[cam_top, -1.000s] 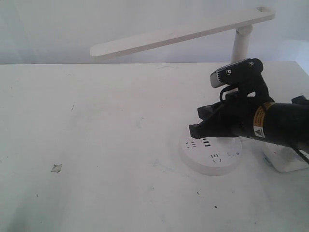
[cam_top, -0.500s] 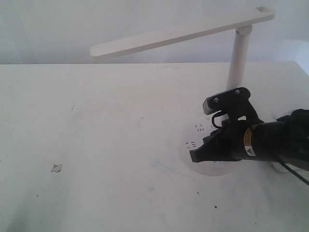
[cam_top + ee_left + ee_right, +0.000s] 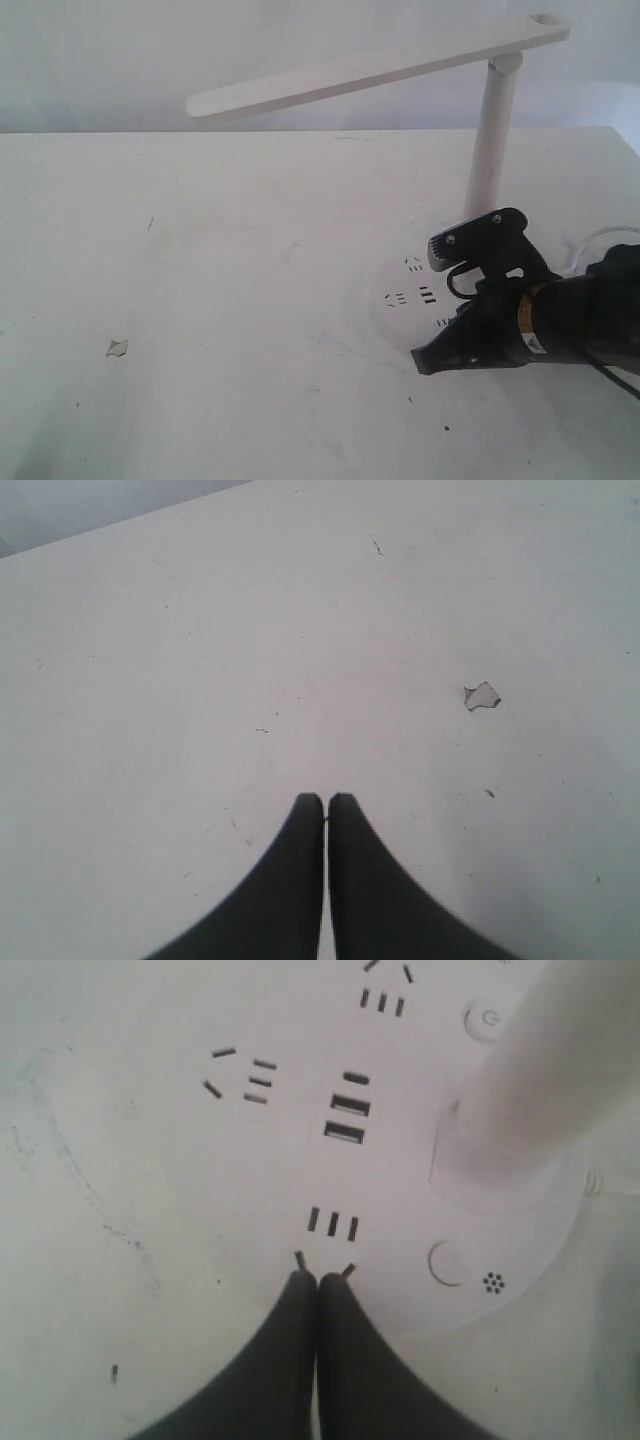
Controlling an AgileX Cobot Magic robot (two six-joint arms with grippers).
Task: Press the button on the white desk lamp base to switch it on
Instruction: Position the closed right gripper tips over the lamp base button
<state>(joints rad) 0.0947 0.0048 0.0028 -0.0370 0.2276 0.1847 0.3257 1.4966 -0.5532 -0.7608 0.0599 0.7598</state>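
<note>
The white desk lamp's flat bar head (image 3: 370, 70) reaches left from its slim upright pole (image 3: 490, 150). Its round base (image 3: 405, 300) looks washed out against the table, marked mainly by dark socket holes and USB slots (image 3: 345, 1120). My right gripper (image 3: 425, 360) is shut and held low over the base's near rim. In the right wrist view its tips (image 3: 318, 1278) sit at a socket's two slanted holes. One small round button (image 3: 448, 1262) lies beside the tips, apart from them; the other button (image 3: 485, 1018) is beyond the pole (image 3: 530, 1090). My left gripper (image 3: 326, 800) is shut over bare table.
A small chipped patch (image 3: 118, 347) marks the white tabletop at the left, also seen near the left gripper as a chip (image 3: 482, 695). A thin white cable (image 3: 590, 238) curves behind the right arm. The table's far edge (image 3: 250, 131) meets a pale wall.
The right gripper has come down and toward the front, from above the base's far side to its near rim, now hiding the right part of the base. The lamp has not moved.
</note>
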